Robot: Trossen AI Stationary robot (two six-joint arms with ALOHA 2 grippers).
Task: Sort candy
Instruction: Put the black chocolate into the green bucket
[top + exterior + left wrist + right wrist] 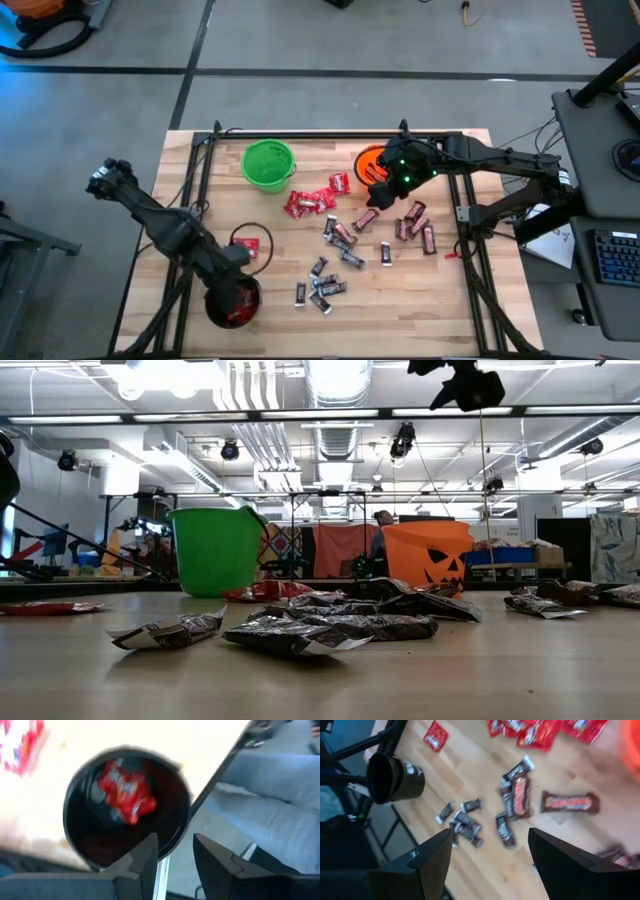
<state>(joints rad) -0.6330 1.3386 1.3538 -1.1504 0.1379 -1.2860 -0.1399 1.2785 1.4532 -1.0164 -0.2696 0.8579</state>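
The middle of the table (420,300) is cluttered with scattered candy (338,245), leaving bare wood along the near edge and the near-right corner. The green bucket (268,165) and orange bucket (372,160) block the far edge, with a gap between them. The black bucket (233,302) stands at the near-left, the left gripper (232,262) above it, and the right gripper (378,190) hangs beside the orange bucket.

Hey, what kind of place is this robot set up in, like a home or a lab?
Most likely a lab or workshop, not a home: exposed ceiling ducts and strip lights overhead, a bare concrete floor around the wooden table, and a desk with a keyboard beside it.
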